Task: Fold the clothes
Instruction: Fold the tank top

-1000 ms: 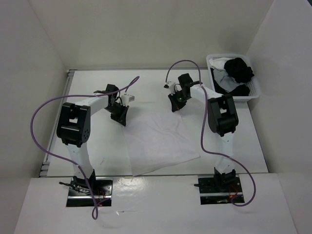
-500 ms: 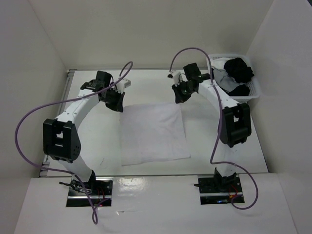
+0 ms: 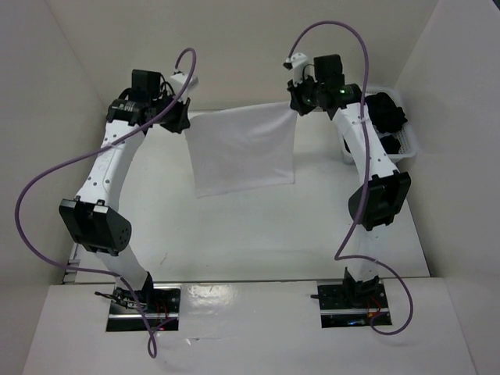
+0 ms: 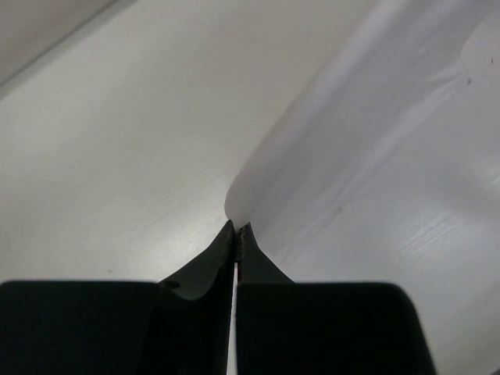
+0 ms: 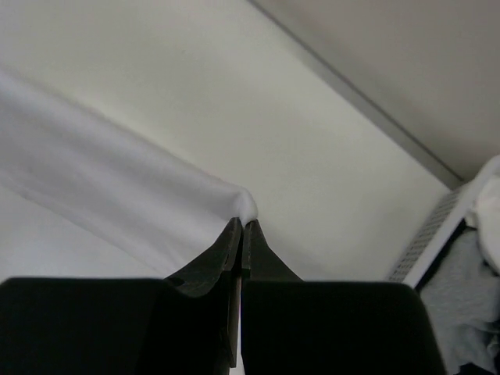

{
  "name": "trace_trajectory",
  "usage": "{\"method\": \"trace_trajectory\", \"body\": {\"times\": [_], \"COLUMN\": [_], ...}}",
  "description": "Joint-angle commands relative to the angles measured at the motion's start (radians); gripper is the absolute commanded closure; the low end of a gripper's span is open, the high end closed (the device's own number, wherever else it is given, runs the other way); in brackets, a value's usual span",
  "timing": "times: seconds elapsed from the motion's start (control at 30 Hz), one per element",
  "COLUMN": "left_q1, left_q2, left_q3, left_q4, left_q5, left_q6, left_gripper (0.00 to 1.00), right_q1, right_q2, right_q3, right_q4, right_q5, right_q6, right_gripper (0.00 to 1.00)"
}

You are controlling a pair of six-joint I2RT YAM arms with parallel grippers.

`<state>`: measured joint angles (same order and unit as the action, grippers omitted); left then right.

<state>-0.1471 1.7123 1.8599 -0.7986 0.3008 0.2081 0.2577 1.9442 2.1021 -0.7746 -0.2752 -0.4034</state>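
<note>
The clothes (image 3: 242,152), one plain white garment, hang as a flat sheet between both raised arms above the back of the table. My left gripper (image 3: 181,123) is shut on the top left corner, and the white cloth (image 4: 351,125) runs away from its tips (image 4: 237,228) in the left wrist view. At the top right corner my right gripper (image 3: 298,104) is shut on the fabric; in the right wrist view the cloth (image 5: 117,195) bunches at its tips (image 5: 243,224). The lower edge hangs near the tabletop.
A white lattice basket (image 3: 408,148) with black and white garments (image 3: 383,113) stands at the back right, close to my right arm; its rim (image 5: 437,242) shows in the right wrist view. White walls enclose the table (image 3: 258,234). Purple cables loop off both arms.
Both arms have risen and reached toward the back wall, lifting the garment off the table. It lay spread flat before and now hangs stretched between the two grippers.
</note>
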Motion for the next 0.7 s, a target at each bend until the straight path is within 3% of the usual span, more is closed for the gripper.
{"method": "trace_trajectory", "body": {"times": [0.0, 0.13, 0.27, 0.37, 0.47, 0.6, 0.67], "left_q1": [0.026, 0.035, 0.035, 0.035, 0.024, 0.001, -0.008], "left_q2": [0.030, 0.052, 0.052, 0.026, -0.040, -0.153, -0.201], "left_q3": [0.117, 0.183, 0.196, 0.103, -0.025, -0.278, -0.347], "left_q4": [0.045, 0.097, 0.119, 0.119, 0.153, 0.162, 0.150], "left_q5": [-0.026, -0.058, -0.071, -0.060, -0.060, -0.022, -0.002], "left_q6": [-0.013, -0.038, -0.038, -0.038, -0.015, 0.022, 0.031], "left_gripper": [1.00, 1.00, 1.00, 1.00, 1.00, 1.00, 1.00], "right_q1": [-0.051, -0.090, -0.101, -0.101, -0.092, -0.045, -0.034], "right_q2": [0.059, 0.107, 0.128, 0.099, -0.002, -0.164, -0.212], "right_q3": [0.163, 0.310, 0.352, 0.329, 0.135, -0.260, -0.339], "right_q4": [0.003, -0.006, -0.017, -0.046, 0.015, 0.138, 0.138], "right_q5": [0.040, 0.041, 0.042, 0.005, -0.004, 0.088, 0.088], "right_q6": [0.044, 0.077, 0.087, 0.074, 0.038, -0.032, -0.046], "right_gripper": [1.00, 1.00, 1.00, 1.00, 1.00, 1.00, 1.00]}}
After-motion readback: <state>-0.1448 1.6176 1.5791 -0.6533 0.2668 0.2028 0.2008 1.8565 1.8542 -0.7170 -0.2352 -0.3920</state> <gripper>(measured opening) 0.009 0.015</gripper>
